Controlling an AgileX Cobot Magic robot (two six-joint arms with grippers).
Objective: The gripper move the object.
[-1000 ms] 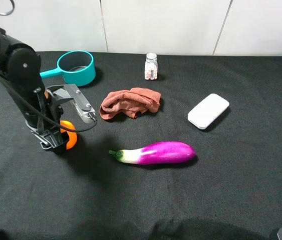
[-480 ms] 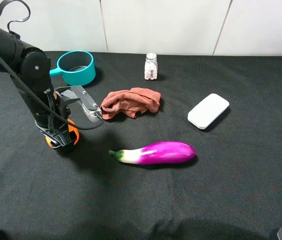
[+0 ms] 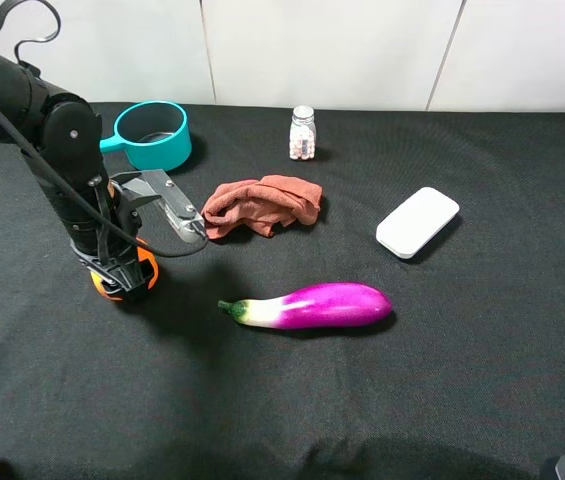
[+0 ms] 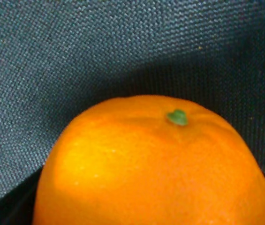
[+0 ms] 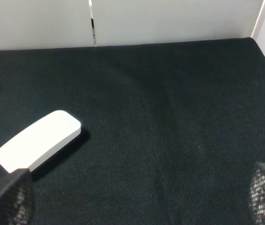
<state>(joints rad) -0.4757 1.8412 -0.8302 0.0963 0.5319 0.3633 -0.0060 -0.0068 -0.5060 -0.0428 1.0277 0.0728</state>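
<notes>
The orange (image 3: pixel 99 284) is a round bright fruit on the black cloth at the left. Only slivers of it show on either side of my left gripper (image 3: pixel 122 278), which points straight down over it. In the left wrist view the orange (image 4: pixel 151 164) fills the picture, green stem spot up, with dark jaw edges at the lower corners. The jaws seem shut on it, and it rests on or just above the cloth. My right gripper (image 5: pixel 137 199) is open and empty, with its mesh fingertips (image 5: pixel 8 197) wide apart above bare cloth.
A teal pot (image 3: pixel 154 134) stands behind the left arm. A crumpled brown cloth (image 3: pixel 262 205) lies to its right. A purple eggplant (image 3: pixel 312 305) lies at the centre front. A pill bottle (image 3: pixel 303 133) stands at the back. A white box (image 3: pixel 418 221) lies at the right, also in the right wrist view (image 5: pixel 38 140).
The left arm has shifted a little to the right over the last second. In the last half second it has barely moved.
</notes>
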